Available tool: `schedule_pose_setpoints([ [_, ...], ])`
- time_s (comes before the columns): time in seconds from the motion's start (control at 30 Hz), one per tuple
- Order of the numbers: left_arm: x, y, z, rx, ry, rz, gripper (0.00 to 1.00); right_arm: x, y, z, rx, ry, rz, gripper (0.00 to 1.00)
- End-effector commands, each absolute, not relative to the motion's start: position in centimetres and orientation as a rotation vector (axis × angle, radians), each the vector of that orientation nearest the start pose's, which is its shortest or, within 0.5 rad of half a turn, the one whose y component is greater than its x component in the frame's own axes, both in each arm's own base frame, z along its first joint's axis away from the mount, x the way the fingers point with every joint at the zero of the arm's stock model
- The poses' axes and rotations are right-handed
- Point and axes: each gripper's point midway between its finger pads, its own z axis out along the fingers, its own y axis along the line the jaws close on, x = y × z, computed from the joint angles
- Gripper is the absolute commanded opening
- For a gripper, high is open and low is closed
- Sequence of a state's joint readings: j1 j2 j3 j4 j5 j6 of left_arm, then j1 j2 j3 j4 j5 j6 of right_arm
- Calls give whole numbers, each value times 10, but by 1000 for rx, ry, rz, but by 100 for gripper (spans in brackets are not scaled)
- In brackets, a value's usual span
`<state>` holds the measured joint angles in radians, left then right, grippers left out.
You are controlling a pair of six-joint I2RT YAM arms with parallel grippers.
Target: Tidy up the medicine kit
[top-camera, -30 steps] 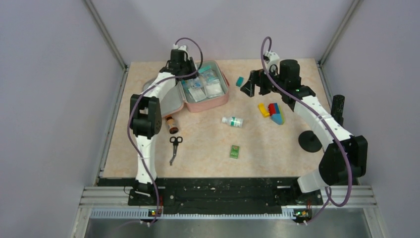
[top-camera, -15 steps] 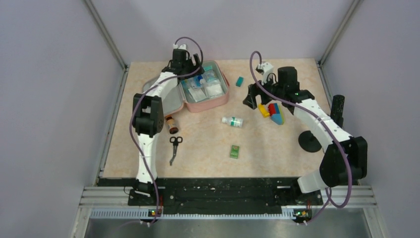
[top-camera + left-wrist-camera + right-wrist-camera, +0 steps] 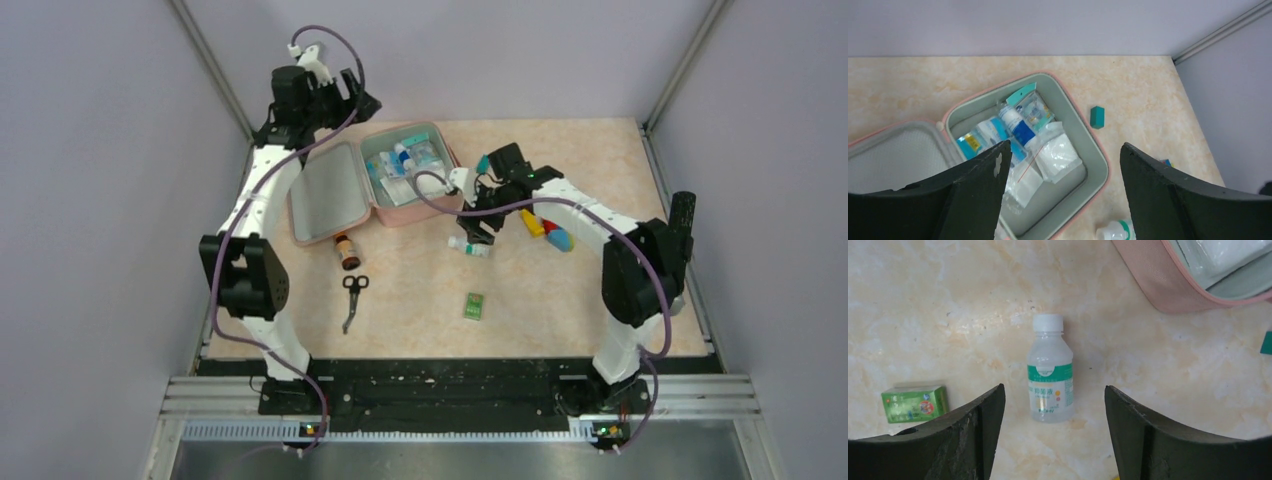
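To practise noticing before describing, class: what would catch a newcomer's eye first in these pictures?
The pink medicine kit lies open at the far middle of the table, with packets and bottles crowded in its base. The right gripper hangs open directly over a clear green-labelled bottle lying on the table beside the kit. Scissors and a small green box lie loose closer to the near edge.

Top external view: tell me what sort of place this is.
Most likely a robot test cell in a lab. Plain walls box in a table, the left arm and right arm are bolted to its near edge, and the medicine kit and scissors look like staged props.
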<state>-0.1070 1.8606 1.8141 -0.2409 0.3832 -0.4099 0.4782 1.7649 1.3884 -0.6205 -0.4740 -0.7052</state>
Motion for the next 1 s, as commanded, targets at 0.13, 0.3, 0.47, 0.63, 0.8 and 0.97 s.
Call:
schedule_pose_setpoints([
  [0.13, 478, -112, 301, 47, 1959, -762, 84, 361, 266, 85, -1670, 2023, 449, 76],
  [0.3, 460, -107, 287, 13, 2008, -779, 83, 355, 263, 61, -1697, 2103, 434, 73],
  [0.47, 454, -110, 283, 4, 2010, -810, 82, 359, 258, 49, -1685, 2173, 389, 67],
  [0.63, 452, -115, 274, -11, 2027, -860, 81, 365, 268, 63, -1618, 2196, 435, 41],
  [0.8, 449, -129, 286, 69, 1953, -962, 82, 378, 298, 173, -1168, 2067, 934, 37],
  [0.97, 439, -156, 322, 249, 1736, -1057, 85, 399, 290, 298, -686, 1705, 1329, 36],
])
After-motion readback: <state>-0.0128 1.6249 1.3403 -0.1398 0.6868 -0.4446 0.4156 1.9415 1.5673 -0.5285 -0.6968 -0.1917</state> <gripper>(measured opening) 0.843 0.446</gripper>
